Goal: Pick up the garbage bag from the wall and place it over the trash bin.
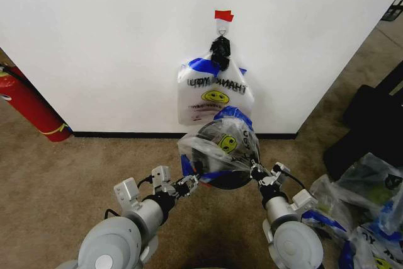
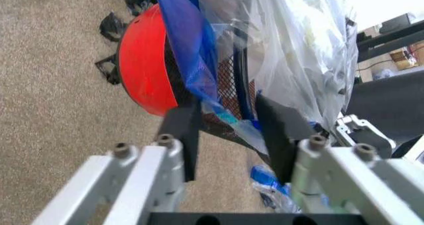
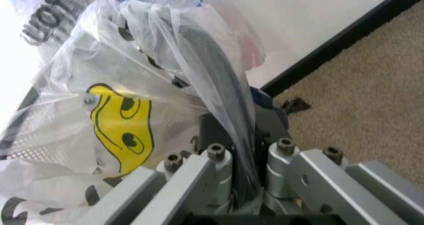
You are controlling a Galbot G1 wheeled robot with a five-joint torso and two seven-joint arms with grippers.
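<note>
The garbage bag (image 1: 230,142), translucent with a yellow smiley and blue handles, is draped over the trash bin (image 1: 228,181) above the carpet below the wall (image 1: 94,42). My left gripper (image 1: 191,183) is at the bin's left side. In the left wrist view it (image 2: 225,106) stands open, with the bag's blue edge (image 2: 192,51) and the bin's black mesh between its fingers, above the red base (image 2: 142,66). My right gripper (image 1: 255,171) is at the bin's right side. The right wrist view shows it (image 3: 240,125) shut on a fold of the bag (image 3: 119,115).
A bunch of identical bags (image 1: 214,92) hangs by a black clip from the hook (image 1: 221,27) under red tape (image 1: 223,15). A red fire extinguisher (image 1: 31,108) leans at the left. Loose bags (image 1: 365,206) and black gear (image 1: 371,118) crowd the right floor.
</note>
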